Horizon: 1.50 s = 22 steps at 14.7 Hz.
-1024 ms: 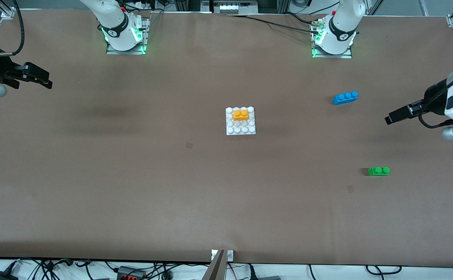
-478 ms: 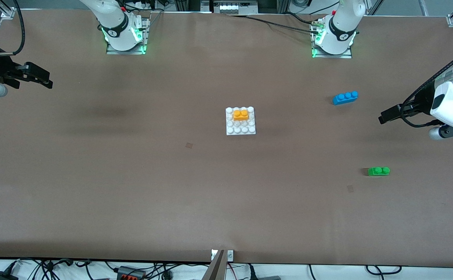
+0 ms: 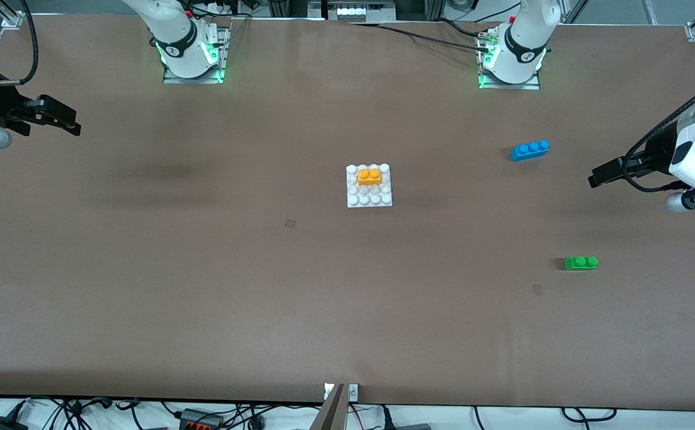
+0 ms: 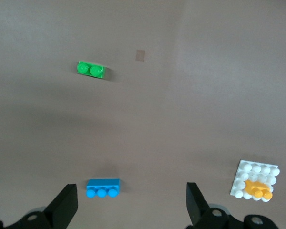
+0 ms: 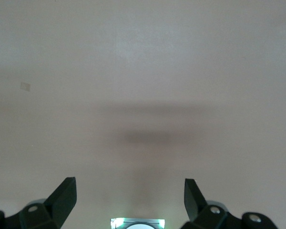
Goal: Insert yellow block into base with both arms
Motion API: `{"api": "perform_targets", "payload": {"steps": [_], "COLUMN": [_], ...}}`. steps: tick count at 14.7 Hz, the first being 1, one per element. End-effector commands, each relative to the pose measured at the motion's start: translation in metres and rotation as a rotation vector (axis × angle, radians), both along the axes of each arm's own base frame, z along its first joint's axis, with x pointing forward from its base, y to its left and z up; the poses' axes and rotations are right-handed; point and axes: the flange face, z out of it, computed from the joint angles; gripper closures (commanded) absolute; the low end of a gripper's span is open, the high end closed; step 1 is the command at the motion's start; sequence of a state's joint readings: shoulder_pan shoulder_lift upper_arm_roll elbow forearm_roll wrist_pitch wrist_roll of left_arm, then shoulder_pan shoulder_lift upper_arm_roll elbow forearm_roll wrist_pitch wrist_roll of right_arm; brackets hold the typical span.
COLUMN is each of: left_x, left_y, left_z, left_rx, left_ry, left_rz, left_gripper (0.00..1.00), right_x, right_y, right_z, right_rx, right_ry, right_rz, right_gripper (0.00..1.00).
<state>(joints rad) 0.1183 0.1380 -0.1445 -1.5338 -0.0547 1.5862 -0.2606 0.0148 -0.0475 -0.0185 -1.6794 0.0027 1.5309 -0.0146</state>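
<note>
The yellow block [image 3: 369, 176] sits on the studs of the white base [image 3: 369, 200] at the middle of the table, in the rows farther from the front camera. In the left wrist view, the block [image 4: 257, 189] and base [image 4: 243, 168] show together at one edge. My left gripper [image 3: 599, 177] hangs open and empty in the air over the left arm's end of the table. My right gripper [image 3: 68, 122] hangs open and empty over the right arm's end. In each wrist view the fingers [image 4: 66, 202] [image 5: 66, 193] stand wide apart with nothing held between them.
A blue three-stud brick [image 3: 529, 149] lies toward the left arm's end, farther from the front camera than a green two-stud brick [image 3: 581, 263]. Both also show in the left wrist view: blue brick [image 4: 103, 188], green brick [image 4: 91, 70]. The arms' bases [image 3: 189, 51] [image 3: 511, 57] stand along the table's back edge.
The left arm has shifted and turned at its end of the table, its gripper staying open and empty. The right arm has not moved. Block and base are unchanged.
</note>
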Motion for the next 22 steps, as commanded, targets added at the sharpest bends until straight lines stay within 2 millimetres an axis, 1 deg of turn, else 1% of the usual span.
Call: {"api": "perform_targets", "payload": {"steps": [1,3,4,6,7,8,9,10,11,12,15,17,20,22], "left_x": [-0.005,-0.005,-0.005,-0.004,-0.004,-0.004,-0.004,-0.004,-0.004,-0.004,-0.005,-0.004,-0.004,-0.004], "left_y": [0.004,0.009,0.009,0.009,0.009,0.01,0.011,0.013,0.014,0.014,0.019,0.017,0.018,0.017], "left_z": [0.006,0.006,0.006,0.005,0.006,0.006,0.005,0.004,0.005,0.005,0.004,0.004,0.004,0.005], "left_rx": [0.016,0.015,0.015,0.014,0.018,0.023,0.026,0.037,0.079,0.121,0.116,0.112,0.11,0.097], "left_ry": [-0.001,-0.003,-0.001,0.0,-0.002,-0.002,0.0,0.002,-0.001,0.001,0.009,0.006,0.006,0.004], "left_rz": [-0.034,-0.032,-0.034,-0.04,-0.042,-0.041,-0.041,-0.041,-0.051,-0.062,-0.054,-0.089,-0.09,-0.086], "left_gripper": [0.0,0.0,0.0,0.0,0.0,0.0,0.0,0.0,0.0,0.0,0.0,0.0,0.0,0.0], "right_x": [-0.003,-0.002,-0.002,0.0,0.006,0.015,0.023,0.026,0.031,0.032,0.032,0.031,0.033,0.034], "right_y": [0.002,0.002,0.005,0.022,0.026,0.027,0.025,0.025,0.024,0.023,0.019,0.015,0.011,0.003], "right_z": [0.006,0.006,0.006,0.005,0.003,-0.005,-0.011,-0.014,-0.02,-0.02,-0.022,-0.021,-0.021,-0.02], "right_rx": [-0.001,-0.001,-0.001,-0.004,-0.005,-0.002,-0.001,0.001,-0.003,-0.004,-0.015,-0.017,-0.019,-0.042], "right_ry": [0.005,0.0,-0.003,-0.011,-0.035,-0.05,-0.064,-0.076,-0.078,-0.083,-0.077,-0.075,-0.083,-0.094], "right_rz": [0.003,0.003,0.009,0.041,0.048,0.047,0.043,0.041,0.041,0.04,0.037,0.031,0.022,0.017], "right_gripper": [0.0,0.0,0.0,0.0,0.0,0.0,0.0,0.0,0.0,0.0,0.0,0.0,0.0,0.0]}}
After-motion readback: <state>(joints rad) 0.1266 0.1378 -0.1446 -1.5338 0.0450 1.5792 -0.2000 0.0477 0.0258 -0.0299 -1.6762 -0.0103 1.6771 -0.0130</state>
